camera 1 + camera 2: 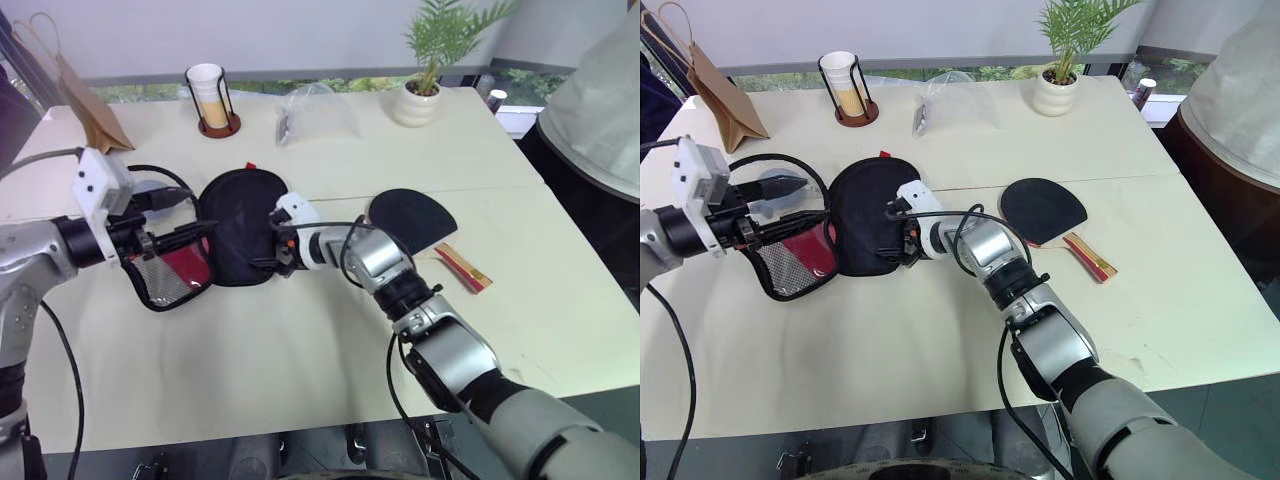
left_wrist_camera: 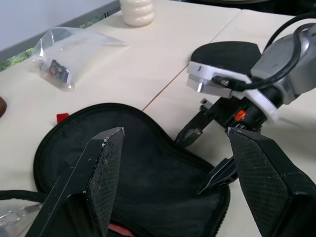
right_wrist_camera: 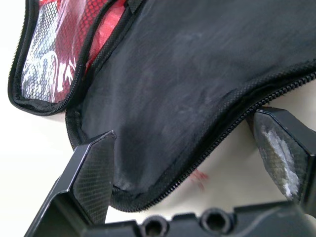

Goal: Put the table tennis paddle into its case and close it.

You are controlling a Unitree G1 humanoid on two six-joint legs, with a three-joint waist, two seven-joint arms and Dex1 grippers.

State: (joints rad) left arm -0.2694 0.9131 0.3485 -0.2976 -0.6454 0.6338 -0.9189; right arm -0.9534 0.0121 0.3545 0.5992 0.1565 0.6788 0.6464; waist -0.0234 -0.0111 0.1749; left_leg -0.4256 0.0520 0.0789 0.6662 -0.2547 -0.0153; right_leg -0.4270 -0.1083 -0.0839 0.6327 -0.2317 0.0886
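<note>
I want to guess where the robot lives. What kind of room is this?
Probably an office or lab. There's a big pale table by a window, with a potted plant, a paper bag, and a person's sleeve nearby.

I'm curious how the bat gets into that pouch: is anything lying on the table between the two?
Only the robot's own right arm, reaching across that gap to the case. The paddle lies on bare table beside it; nothing else sits between them.
</note>
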